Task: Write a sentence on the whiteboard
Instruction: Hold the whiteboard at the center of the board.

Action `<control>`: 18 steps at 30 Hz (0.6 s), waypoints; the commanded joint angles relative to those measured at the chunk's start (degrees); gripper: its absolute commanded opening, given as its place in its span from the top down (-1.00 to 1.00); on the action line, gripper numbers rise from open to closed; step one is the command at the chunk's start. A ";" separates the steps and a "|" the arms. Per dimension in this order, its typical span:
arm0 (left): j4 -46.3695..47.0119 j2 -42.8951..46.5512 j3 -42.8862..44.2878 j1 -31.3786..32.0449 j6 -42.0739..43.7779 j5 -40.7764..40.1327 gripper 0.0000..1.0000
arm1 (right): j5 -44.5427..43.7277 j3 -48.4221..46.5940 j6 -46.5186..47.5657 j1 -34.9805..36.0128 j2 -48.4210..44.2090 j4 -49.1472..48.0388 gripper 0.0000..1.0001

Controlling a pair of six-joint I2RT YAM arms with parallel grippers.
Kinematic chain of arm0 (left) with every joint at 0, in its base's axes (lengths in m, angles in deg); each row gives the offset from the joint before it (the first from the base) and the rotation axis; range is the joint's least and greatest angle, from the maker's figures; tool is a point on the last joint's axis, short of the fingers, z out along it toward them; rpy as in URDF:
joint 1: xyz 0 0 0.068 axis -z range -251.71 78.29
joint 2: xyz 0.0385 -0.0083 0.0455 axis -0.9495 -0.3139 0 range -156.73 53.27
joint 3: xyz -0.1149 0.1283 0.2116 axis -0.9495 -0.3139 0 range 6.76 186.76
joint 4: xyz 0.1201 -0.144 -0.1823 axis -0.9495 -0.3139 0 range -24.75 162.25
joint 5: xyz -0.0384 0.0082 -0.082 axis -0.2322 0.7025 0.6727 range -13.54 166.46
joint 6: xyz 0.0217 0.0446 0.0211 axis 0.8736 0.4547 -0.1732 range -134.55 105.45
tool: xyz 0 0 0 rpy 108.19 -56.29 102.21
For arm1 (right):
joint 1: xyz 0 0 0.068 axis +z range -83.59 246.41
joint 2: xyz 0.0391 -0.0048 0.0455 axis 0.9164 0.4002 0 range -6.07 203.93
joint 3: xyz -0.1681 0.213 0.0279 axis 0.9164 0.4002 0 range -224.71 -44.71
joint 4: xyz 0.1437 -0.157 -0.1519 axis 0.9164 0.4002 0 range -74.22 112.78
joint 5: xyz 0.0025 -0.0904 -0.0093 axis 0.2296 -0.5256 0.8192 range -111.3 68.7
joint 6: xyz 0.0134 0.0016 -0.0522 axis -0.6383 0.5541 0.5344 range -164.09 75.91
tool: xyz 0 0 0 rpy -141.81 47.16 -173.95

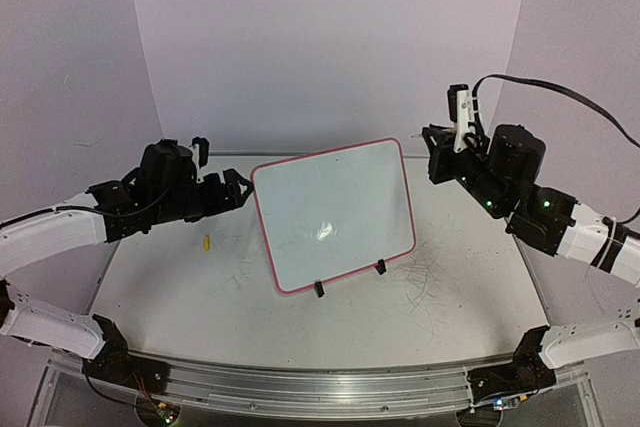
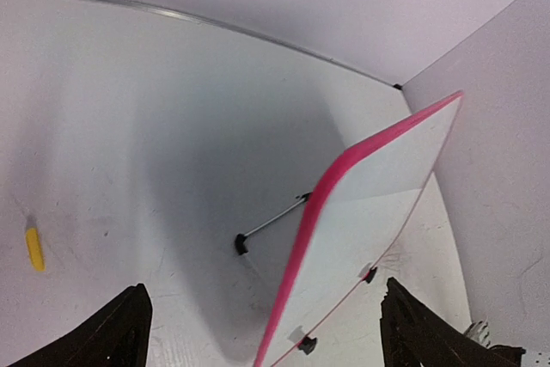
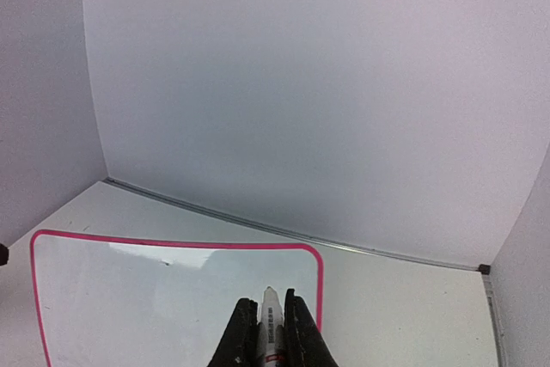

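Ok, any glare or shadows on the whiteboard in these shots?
Top external view: a small bright glare patch low on the whiteboard, no writing legible. Left wrist view: the board throws a broad soft shadow on the table behind it. Right wrist view: even light, a pale reflection along the board's top, the marker at the lens slightly soft.

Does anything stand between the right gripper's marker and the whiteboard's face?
Nothing visible. The right gripper, shut on the marker, hangs off the whiteboard near its upper right corner. The left gripper sits at its left edge, off the face.
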 commanded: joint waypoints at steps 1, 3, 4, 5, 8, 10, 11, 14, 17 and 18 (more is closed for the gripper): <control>4.62 2.92 -4.32 -1.03 -3.01 -2.63 -0.94 | -5.28 -0.54 4.44 0.17 0.51 -2.10 1.00; 10.51 4.80 -8.68 -2.13 -2.50 0.88 -0.96 | -4.35 -0.06 3.60 0.19 0.25 -2.34 1.00; 13.98 5.25 -10.76 -2.74 -2.70 2.71 -0.96 | -4.32 0.47 3.00 0.17 -0.05 -3.05 1.00; 17.52 5.59 -12.74 -3.27 -2.94 4.48 -0.96 | -4.76 1.01 2.41 0.17 -0.30 -3.78 1.00; 27.13 5.21 -17.17 -3.89 -2.70 8.43 -0.98 | -6.26 1.75 2.60 0.18 -0.37 -4.76 1.00; 30.39 3.91 -18.05 -4.00 -1.47 10.42 -0.98 | -6.05 1.79 3.39 0.20 -0.36 -4.10 1.00; 31.49 3.04 -18.09 -4.01 -0.78 11.21 -0.98 | -5.67 1.96 3.55 0.20 -0.48 -3.83 1.00; 34.90 0.71 -18.39 -4.02 0.64 13.25 -0.98 | -3.33 2.10 3.67 0.16 -0.52 -3.30 1.00; 38.60 -1.15 -18.99 -4.08 1.04 14.93 -0.98 | -0.12 -0.25 1.72 0.19 0.09 -0.58 1.00; 39.10 -1.63 -19.06 -4.12 1.08 15.19 -0.98 | 0.71 -1.18 0.75 0.19 0.17 0.68 1.00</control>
